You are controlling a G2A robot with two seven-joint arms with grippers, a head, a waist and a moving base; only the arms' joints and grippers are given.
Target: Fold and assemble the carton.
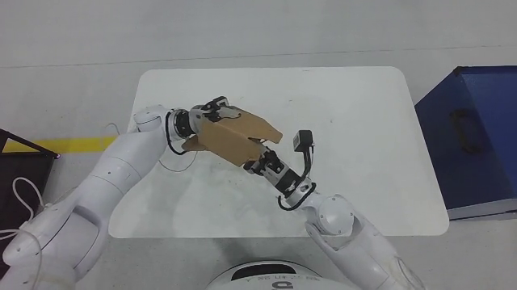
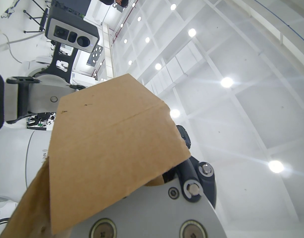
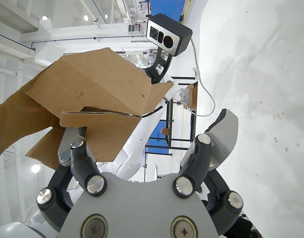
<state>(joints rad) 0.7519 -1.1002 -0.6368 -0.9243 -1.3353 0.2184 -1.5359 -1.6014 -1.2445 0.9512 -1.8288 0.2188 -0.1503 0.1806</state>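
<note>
Top view: my left gripper clamps the seemingly light, creasable carton by one edge; my right gripper gapes at its other end.

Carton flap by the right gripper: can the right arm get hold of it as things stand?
Probably yes. The right gripper is open, with one finger behind the carton flap, and nothing stands between them.

The top view looks straight down from above the arms onto the white rounded table. The left wrist view sits very close to the brown cardboard carton and faces up to the ceiling. The right wrist view, equally close, faces sideways along the table. All three views share the carton.
</note>
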